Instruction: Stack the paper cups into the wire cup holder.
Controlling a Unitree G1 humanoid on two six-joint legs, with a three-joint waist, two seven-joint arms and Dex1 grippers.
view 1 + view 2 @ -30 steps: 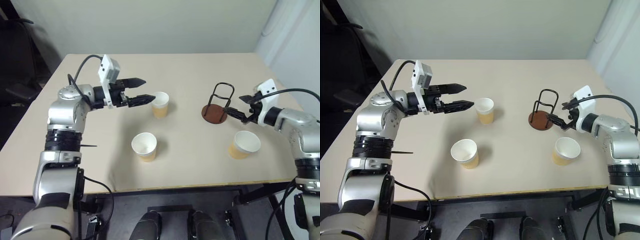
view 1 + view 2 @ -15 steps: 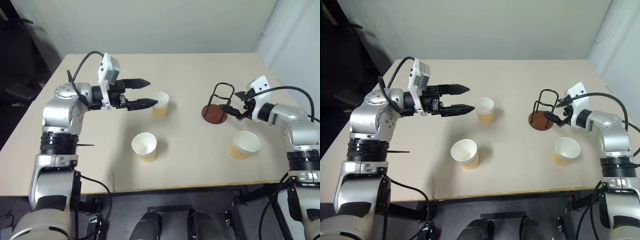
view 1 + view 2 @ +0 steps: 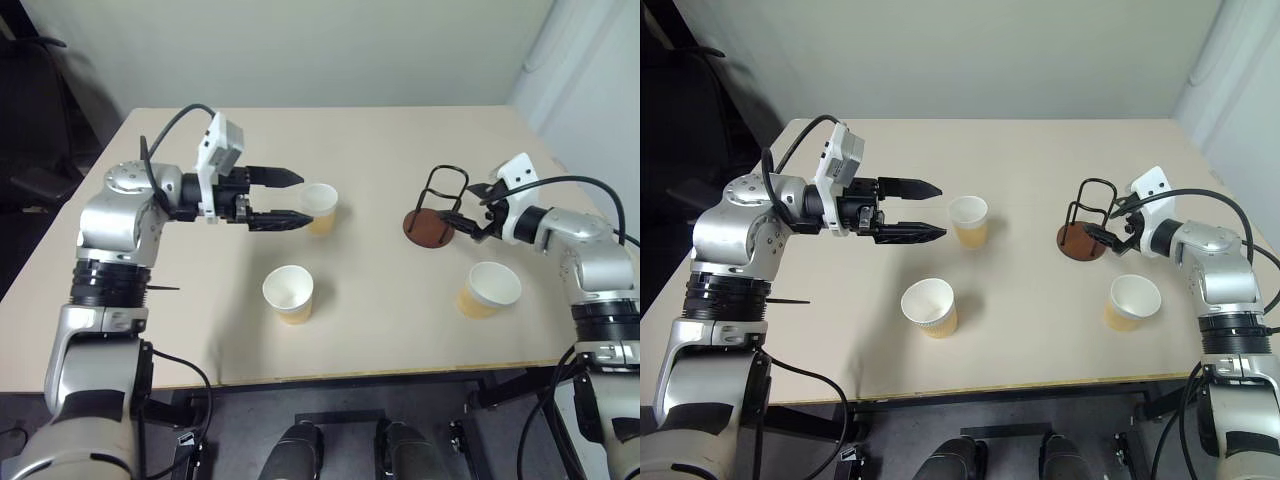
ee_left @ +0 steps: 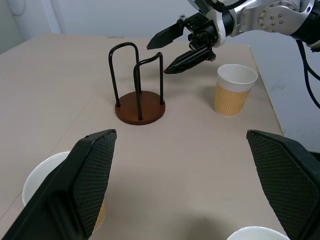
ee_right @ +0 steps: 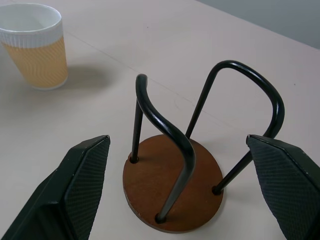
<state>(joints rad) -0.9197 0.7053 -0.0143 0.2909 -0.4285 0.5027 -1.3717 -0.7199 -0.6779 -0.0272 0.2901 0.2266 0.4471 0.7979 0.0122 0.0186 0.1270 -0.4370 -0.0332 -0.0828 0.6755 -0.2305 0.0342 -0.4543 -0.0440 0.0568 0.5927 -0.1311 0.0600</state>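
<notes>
Three tan paper cups stand upright on the table: a far one [image 3: 320, 208], a near one [image 3: 288, 292] and one at the right [image 3: 487, 288]. The wire cup holder [image 3: 432, 215] has a brown disc base and black loops, and it is empty. My left gripper [image 3: 306, 198] is open and points right, its tips just short of the far cup [image 4: 40, 180] without holding it. My right gripper [image 3: 460, 207] is open and points left at the wire cup holder [image 5: 172, 185], close to the loops. Its fingers [image 4: 170, 50] hold nothing.
The beige table [image 3: 380, 330] ends at a front edge close below the near cups. A pale wall runs behind the table, and a dark chair [image 3: 30, 150] stands off its left side.
My left gripper has swung a little and drawn back, so its lower finger now sits nearer the front of the far cup. The right gripper stays by the holder.
</notes>
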